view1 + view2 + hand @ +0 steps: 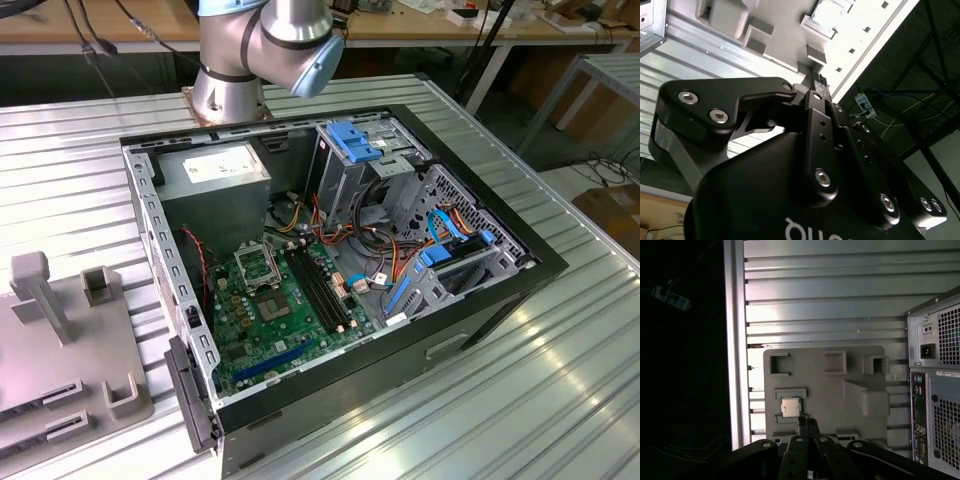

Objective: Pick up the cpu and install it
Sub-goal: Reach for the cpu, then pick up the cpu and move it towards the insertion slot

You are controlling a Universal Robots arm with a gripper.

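Note:
The cpu [790, 407] is a small silvery square chip lying flat in a pocket of the grey fixture plate [830, 390] on the ribbed metal table. In the first wrist view my gripper [807, 423] hangs well above the plate, with its tips next to the chip's edge in the picture. Its black fingers meet at the tips with nothing between them, so it is shut and empty. In the second wrist view the gripper [814, 82] points at the same plate. The green motherboard [275, 310] with its open metal socket frame [255, 268] lies inside the open computer case [330, 260].
The case's rear panel [935, 390] stands beside the fixture plate. The plate [60, 340] carries raised grey blocks and posts. The arm's base [230, 80] stands behind the case. The table edge [735, 365] runs close to the plate, with dark floor beyond.

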